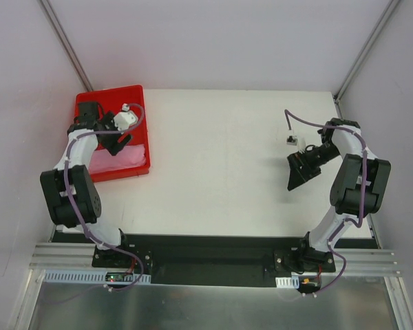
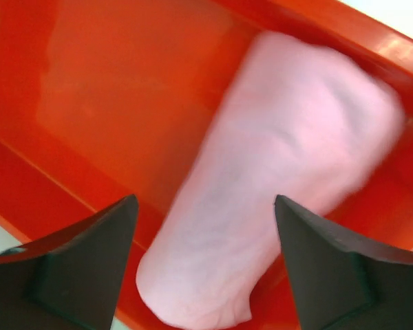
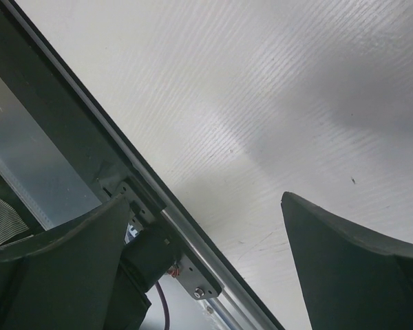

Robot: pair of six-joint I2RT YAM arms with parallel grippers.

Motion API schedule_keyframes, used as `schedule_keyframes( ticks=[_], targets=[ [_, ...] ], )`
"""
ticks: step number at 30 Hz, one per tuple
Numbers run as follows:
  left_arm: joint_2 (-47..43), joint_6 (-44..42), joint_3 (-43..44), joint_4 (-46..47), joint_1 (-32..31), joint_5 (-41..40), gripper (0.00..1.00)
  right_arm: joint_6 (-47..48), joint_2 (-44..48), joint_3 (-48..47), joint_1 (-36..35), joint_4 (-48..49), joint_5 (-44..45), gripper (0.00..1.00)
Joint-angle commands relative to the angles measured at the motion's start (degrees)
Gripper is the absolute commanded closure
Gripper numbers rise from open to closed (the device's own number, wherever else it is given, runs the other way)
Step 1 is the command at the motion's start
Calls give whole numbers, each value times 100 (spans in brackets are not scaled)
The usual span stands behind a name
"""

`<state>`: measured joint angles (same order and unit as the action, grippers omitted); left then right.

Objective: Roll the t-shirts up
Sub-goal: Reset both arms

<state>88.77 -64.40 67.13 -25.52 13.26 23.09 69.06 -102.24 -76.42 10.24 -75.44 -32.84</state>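
Seeing the t-shirts (image 2: 282,179) lying as one pink roll along the near side of the red tray (image 1: 134,93), far left on the worktop (image 1: 220,158). Catching the left gripper (image 2: 204,206) hovering above, spread wide, gripping nothing, straddling one end with the roll's long axis running off between the jaws. Spotting the right gripper (image 1: 297,175) well apart on the right, gaping and empty, so betting on the left one.

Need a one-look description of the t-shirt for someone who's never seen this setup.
On the white table, look to the far-left corner for the red tray. Along the tray's near side lies the t-shirt, rolled into a soft bundle under the open left gripper. It is the only pale pink cloth there; all around it is hard red plastic.
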Motion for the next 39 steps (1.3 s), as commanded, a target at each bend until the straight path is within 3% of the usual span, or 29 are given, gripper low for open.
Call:
schedule_keyframes(
  ticks=[1,2,4,5,12,18,23,24,25,26,35,37,39],
  targets=[
    [728,2185,1071,223,-42,-947,36,126,63,-250,-31,-1772,-389,4],
    [929,2334,1196,153,-51,-990,59,126,72,-250,-40,-1772,-425,4],
    [1159,2686,1546,-49,-86,-1113,95,134,90,-215,-31,-1772,-460,4],
    [1343,2792,1609,-111,-95,-1166,100,143,98,-189,-31,-1772,-469,4],
    [1907,3021,1514,-937,-122,-1140,100,161,213,40,-22,-1729,-592,4],
    [1486,3144,584,-955,-122,-877,100,169,248,66,-22,-1746,-609,4],
    [871,3241,327,-937,-122,-692,100,187,231,-117,-22,-1764,-680,4],
    [800,3302,388,-929,-122,-666,97,170,230,-179,-31,-1746,-706,4],
    [652,3372,432,-937,-122,-657,73,152,230,-267,-31,-1737,-724,4],
    [581,3451,476,-929,-139,-683,3,108,239,-494,-40,-1711,-759,4],
    [-790,3750,827,-937,-1307,-947,1,-2085,968,-1797,-66,-183,364,4],
    [-1088,3926,1038,-981,-1711,-947,1,-2683,1284,-1824,-101,527,593,4],
    [-1230,4110,1300,-1051,-2019,-693,1,-3756,1785,-1753,-223,1483,1401,4]
  ],
)
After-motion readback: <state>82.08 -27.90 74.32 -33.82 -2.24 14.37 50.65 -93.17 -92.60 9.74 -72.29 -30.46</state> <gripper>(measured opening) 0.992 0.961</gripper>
